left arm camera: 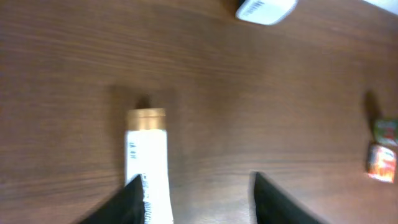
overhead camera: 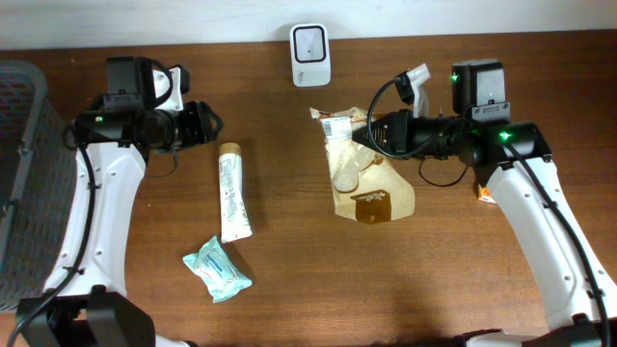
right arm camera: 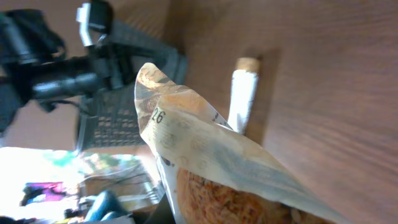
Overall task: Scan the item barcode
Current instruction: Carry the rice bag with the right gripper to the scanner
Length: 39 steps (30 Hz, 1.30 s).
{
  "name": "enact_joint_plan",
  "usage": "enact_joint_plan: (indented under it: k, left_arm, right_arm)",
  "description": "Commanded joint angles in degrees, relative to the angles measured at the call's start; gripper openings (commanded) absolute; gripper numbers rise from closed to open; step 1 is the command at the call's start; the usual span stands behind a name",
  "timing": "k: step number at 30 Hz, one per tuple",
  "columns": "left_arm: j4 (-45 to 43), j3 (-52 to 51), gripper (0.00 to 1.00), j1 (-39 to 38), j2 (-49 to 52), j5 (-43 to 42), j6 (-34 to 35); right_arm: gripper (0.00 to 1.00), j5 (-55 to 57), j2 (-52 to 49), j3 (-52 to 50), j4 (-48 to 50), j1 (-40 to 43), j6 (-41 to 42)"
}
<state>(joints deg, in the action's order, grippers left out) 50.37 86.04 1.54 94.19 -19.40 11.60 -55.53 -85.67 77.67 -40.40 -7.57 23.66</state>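
A tan snack bag (overhead camera: 371,178) with a white barcode label (overhead camera: 337,123) hangs in the air at centre right, its top edge pinched by my right gripper (overhead camera: 360,135), which is shut on it. In the right wrist view the bag (right arm camera: 211,162) fills the foreground and hides most of the fingers. The white scanner (overhead camera: 310,54) stands at the back edge. My left gripper (overhead camera: 207,123) is open above the table, with a white tube (left arm camera: 148,162) with a gold cap lying below, beside its left finger (left arm camera: 134,202). Nothing is held between those fingers.
A teal packet (overhead camera: 218,269) lies near the front left, below the tube (overhead camera: 232,193). A grey mesh basket (overhead camera: 19,173) stands at the left edge. A small orange pack (overhead camera: 485,196) lies under the right arm and also shows at the right of the left wrist view (left arm camera: 380,158).
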Motion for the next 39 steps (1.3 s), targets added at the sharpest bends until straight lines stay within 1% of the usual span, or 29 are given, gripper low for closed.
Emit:
enact_joint_plan:
  k: [1, 2, 3, 6, 8, 9, 11, 14, 20, 23, 24, 25, 26, 27, 28, 30, 31, 32, 33, 34, 35, 36, 37, 39]
  left_arm:
    - [0.33, 0.35, 0.78, 0.13, -0.17, 5.79, -0.61]
    - [0.63, 0.35, 0.99, 0.13, -0.17, 5.75, -0.59]
    - [0.79, 0.35, 0.99, 0.13, -0.17, 5.75, -0.59]
    - [0.79, 0.35, 0.99, 0.13, -0.17, 5.75, -0.59]
    - [0.79, 0.35, 0.99, 0.13, -0.17, 5.75, -0.59]
    - [0.79, 0.35, 0.99, 0.13, -0.17, 5.75, -0.59]
    - [0.83, 0.35, 0.99, 0.13, -0.15, 5.73, -0.59]
    - [0.94, 0.35, 0.99, 0.13, -0.13, 5.75, -0.59]
    - [0.94, 0.35, 0.99, 0.13, -0.13, 5.75, -0.59]
    - [0.94, 0.35, 0.99, 0.13, -0.15, 5.75, -0.59]
    - [0.94, 0.35, 0.99, 0.13, -0.15, 5.75, -0.59]
    - [0.94, 0.35, 0.99, 0.13, -0.13, 5.75, -0.59]
    - [0.94, 0.35, 0.99, 0.13, -0.13, 5.75, -0.59]
    - [0.94, 0.35, 0.99, 0.13, -0.15, 5.75, -0.59]
    - [0.94, 0.35, 0.99, 0.13, -0.13, 5.75, -0.59]
    - [0.94, 0.35, 0.99, 0.13, -0.13, 5.75, -0.59]
    - [0.94, 0.35, 0.99, 0.13, -0.13, 5.73, -0.59]
    - [0.94, 0.35, 0.99, 0.13, -0.13, 5.75, -0.59]
    - [0.94, 0.35, 0.99, 0.13, -0.15, 5.75, -0.59]
    - [0.94, 0.35, 0.99, 0.13, -0.13, 5.75, -0.59]
    - [0.94, 0.35, 0.99, 0.13, -0.13, 5.75, -0.59]
    - [0.94, 0.35, 0.99, 0.13, -0.15, 5.75, -0.59]
    - [0.94, 0.35, 0.99, 0.13, -0.13, 5.75, -0.59]
    - [0.94, 0.35, 0.99, 0.13, -0.13, 5.75, -0.59]
  right_arm:
    - [0.04, -6.03, 0.98, 0.79, 0.76, 0.26, 3.98]
    - [0.04, -9.88, 0.98, 0.79, 3.02, 0.26, 8.13]
    - [0.04, -12.61, 0.98, 0.79, 5.31, 0.26, 11.80]
    - [0.04, -19.10, 0.98, 0.79, 14.45, 0.26, 26.67]
    - [0.04, -20.15, 0.98, 0.79, 15.78, 0.24, 30.93]
    - [0.04, -20.09, 0.98, 0.79, 15.78, 0.24, 31.34]
    - [0.04, -19.06, 0.98, 0.76, 15.76, 0.26, 35.10]
    - [0.04, -18.36, 0.98, 0.76, 15.76, 0.26, 37.33]
    - [0.04, -16.90, 0.98, 0.76, 15.78, 0.09, 36.50]
    - [0.04, -15.37, 0.98, 0.76, 15.74, -1.20, 26.10]
    - [0.04, -9.75, 0.98, 0.76, 13.92, -3.06, 17.68]
    - [0.04, 4.04, 0.94, 0.76, 6.51, -5.42, 11.96]
    - [0.04, 11.69, 0.74, 0.76, 2.97, -7.21, 9.77]
    - [0.04, 15.34, 0.22, 0.79, 1.97, -9.31, 8.22]
    - [0.04, 15.56, -0.96, 1.16, 2.82, -10.43, 8.26]
    - [0.04, 15.54, -5.38, 6.05, 1.29, -10.43, 7.56]
    - [0.04, 16.31, -10.51, 13.53, -2.84, -10.49, 4.94]
    - [0.04, 20.20, -17.03, 24.68, -9.70, -10.97, 1.64]
    - [0.04, 29.99, -24.70, 37.73, -14.97, -12.24, -1.66]
    - [0.04, 35.63, -27.65, 42.38, -15.58, -13.14, -3.02]
    - [0.04, 44.13, -30.82, 46.25, -14.84, -14.36, -3.82]
    - [0.04, 53.11, -33.14, 47.01, -12.02, -15.63, -4.85]
    - [0.04, 57.75, -34.56, 47.01, -10.32, -16.20, -5.29]
    - [0.04, 70.51, -38.38, 47.01, -3.26, -17.20, -8.85]
